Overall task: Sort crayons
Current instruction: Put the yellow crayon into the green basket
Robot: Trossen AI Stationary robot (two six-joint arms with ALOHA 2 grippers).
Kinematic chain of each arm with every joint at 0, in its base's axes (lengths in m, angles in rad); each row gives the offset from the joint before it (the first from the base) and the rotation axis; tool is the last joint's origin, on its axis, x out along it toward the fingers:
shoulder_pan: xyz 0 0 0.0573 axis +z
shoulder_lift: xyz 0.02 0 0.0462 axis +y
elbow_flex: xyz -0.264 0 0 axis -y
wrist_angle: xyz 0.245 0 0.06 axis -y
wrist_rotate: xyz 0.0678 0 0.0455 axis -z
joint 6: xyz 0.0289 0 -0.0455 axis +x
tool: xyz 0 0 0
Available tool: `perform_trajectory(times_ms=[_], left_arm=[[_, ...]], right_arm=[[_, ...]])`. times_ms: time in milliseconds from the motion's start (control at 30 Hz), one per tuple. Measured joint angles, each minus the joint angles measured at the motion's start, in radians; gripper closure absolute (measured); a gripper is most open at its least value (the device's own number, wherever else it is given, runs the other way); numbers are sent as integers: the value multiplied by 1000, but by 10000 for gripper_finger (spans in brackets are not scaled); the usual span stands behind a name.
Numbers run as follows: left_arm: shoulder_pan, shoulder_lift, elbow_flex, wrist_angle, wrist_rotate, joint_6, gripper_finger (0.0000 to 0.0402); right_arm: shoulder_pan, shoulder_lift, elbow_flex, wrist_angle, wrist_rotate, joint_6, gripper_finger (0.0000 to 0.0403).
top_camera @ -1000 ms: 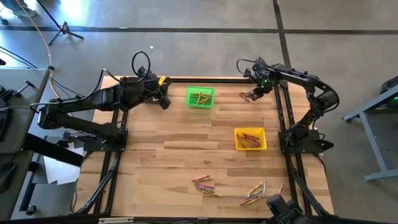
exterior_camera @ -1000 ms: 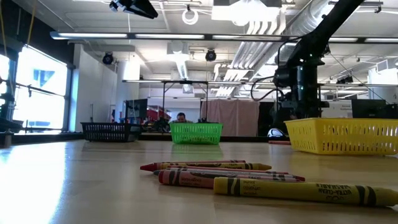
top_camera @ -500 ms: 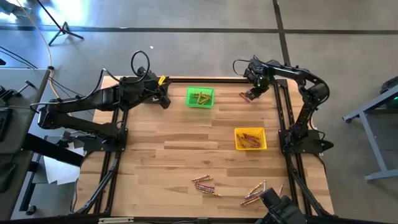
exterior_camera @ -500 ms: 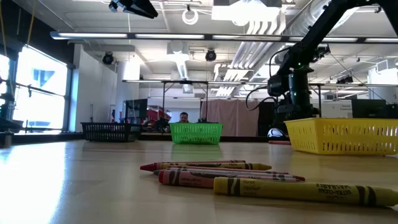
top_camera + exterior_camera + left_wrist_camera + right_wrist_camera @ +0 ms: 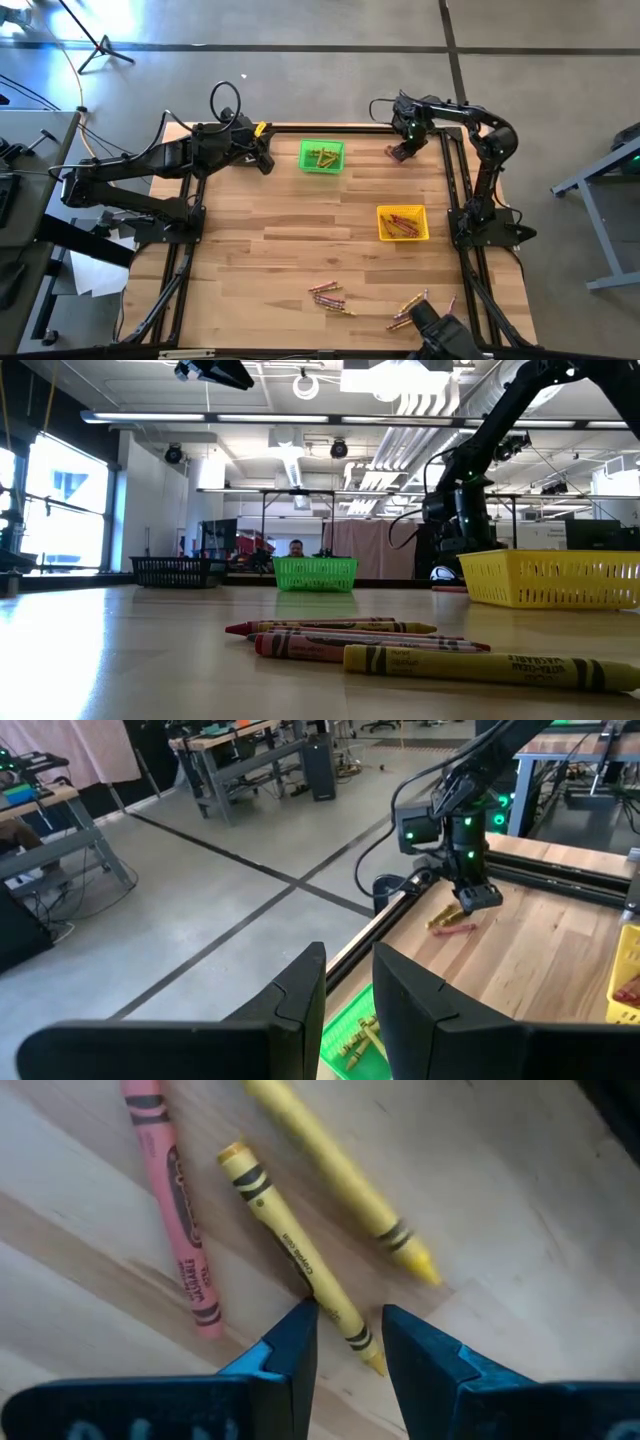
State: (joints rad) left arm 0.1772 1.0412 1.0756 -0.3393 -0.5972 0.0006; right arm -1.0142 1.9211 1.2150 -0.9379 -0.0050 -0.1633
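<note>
Table far edge: right end effector (image 5: pixel 345 1345) lowered, straddling yellow crayon (image 5: pixel 300 1260).

Right gripper (image 5: pixel 345 1342) pointing down, fingers (image 5: pixel 290 1342) parted — left gripper (image 5: pixel 347 1000) idle, fingers slightly apart

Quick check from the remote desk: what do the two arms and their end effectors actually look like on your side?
Both arms are dark, jointed and boxy, with black cables looping off them. The left arm carries a small yellow tag near its wrist. The right arm shows green indicator lights by its wrist. Each end effector has two flat, dark, wedge-shaped fingers; the left end effector looks the same as the right end effector.
</note>
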Motion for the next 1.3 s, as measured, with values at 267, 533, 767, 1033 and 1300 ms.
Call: perform_trajectory(times_ms=[267, 533, 767, 1033, 1300], left_arm=[[0, 0, 0, 0, -1, 0, 330], [0, 0, 0, 0, -2, 0, 330], [-1, 0, 0, -7, -1, -37, 330], [-1, 0, 0, -13, 9, -52, 330], [-1, 0, 0, -12, 10, -52, 330]], right_arm=[[49, 2, -3, -19, 0, 6, 297], [66, 2, -4, -13, -6, 66, 351], [67, 2, -4, -16, -6, 140, 387], [92, -56, 35, -33, -47, 210, 394], [251, -102, 227, 52, -127, 252, 392]])
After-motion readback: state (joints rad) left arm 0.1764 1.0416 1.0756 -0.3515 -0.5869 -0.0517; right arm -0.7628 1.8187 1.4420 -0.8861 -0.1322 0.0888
